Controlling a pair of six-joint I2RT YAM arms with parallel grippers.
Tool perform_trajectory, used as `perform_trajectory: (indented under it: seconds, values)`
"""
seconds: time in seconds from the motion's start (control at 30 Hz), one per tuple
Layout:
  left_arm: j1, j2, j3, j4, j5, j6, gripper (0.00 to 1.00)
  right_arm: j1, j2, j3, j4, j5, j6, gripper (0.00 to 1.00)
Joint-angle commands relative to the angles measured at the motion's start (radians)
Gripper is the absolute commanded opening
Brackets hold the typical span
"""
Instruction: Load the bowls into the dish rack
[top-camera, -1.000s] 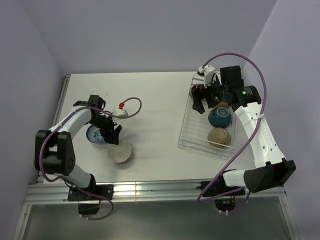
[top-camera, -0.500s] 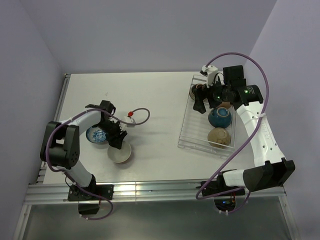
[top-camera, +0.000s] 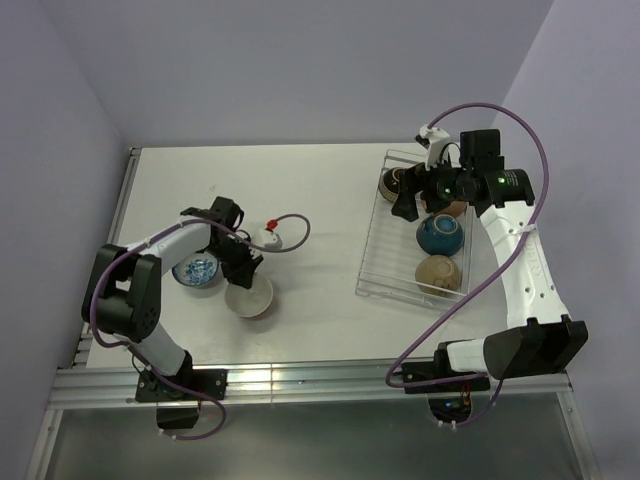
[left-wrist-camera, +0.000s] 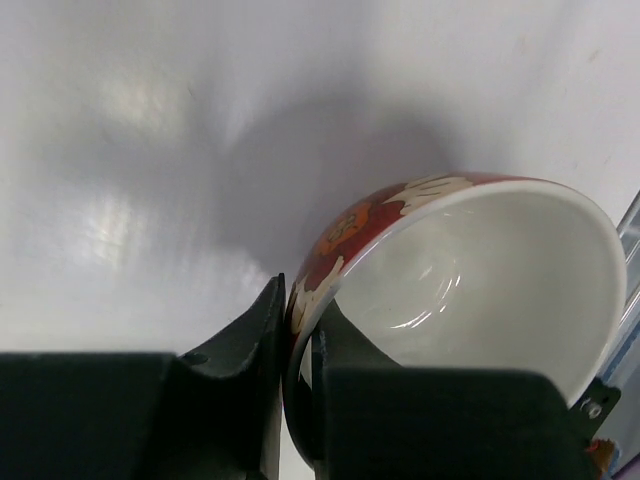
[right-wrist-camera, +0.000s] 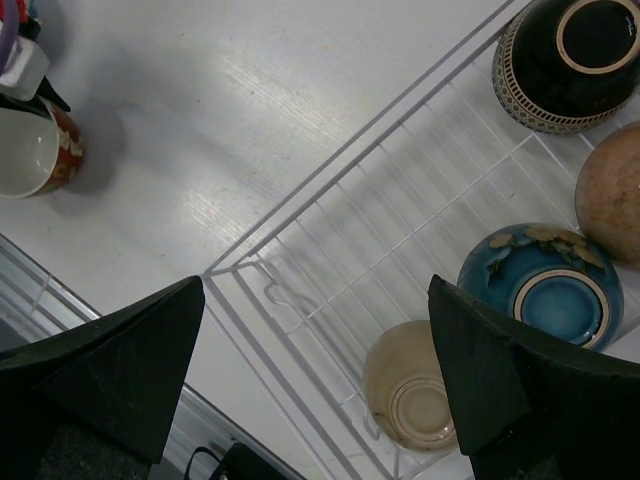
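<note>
- The left gripper is clamped on the rim of the cream bowl, one finger inside the wall and one outside.
- That bowl is white inside and has a red flower pattern outside. In the top view it shows against the table, left of centre and toward the near edge.
- I cannot tell whether the cream bowl rests on the table or is raised off it.
- The patterned bowl sits open side up just beside the cream bowl, on its left, and nothing holds it.
- The rack stands on the right side of the table, well apart from those two bowls.
- Four bowls stand upside down in the rack: the black bowl at the far end, then the brown bowl, the blue bowl, and the tan bowl nearest the arms.
- The right gripper hangs over the rack's left edge near the black bowl, jaws spread wide, holding nothing.
</note>
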Motion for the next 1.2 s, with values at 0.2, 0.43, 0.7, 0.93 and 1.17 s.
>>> perform_trajectory:
  seconds: [0.2,0.43,0.7,0.93,1.17]
  values:
    - [-0.112,-0.139,0.303,0.225,0.106,-0.443,0.00,-0.026,-0.059,-0.025,0.107,-0.153,0.105,1.00]
    - [-0.172,-0.130,0.397,0.542,0.160,-0.819,0.00,-0.031,-0.086,-0.108,0.324,-0.275,0.331,1.00]
    - [-0.233,-0.067,0.383,1.029,0.275,-1.293,0.00,-0.052,-0.145,-0.184,0.411,-0.404,0.483,1.00]
    - [-0.281,0.037,0.437,1.190,0.267,-1.453,0.00,-0.052,-0.239,-0.302,0.586,-0.453,0.762,1.00]
    - [-0.315,0.107,0.455,1.282,0.267,-1.542,0.00,-0.091,-0.254,-0.322,0.602,-0.470,0.807,1.00]
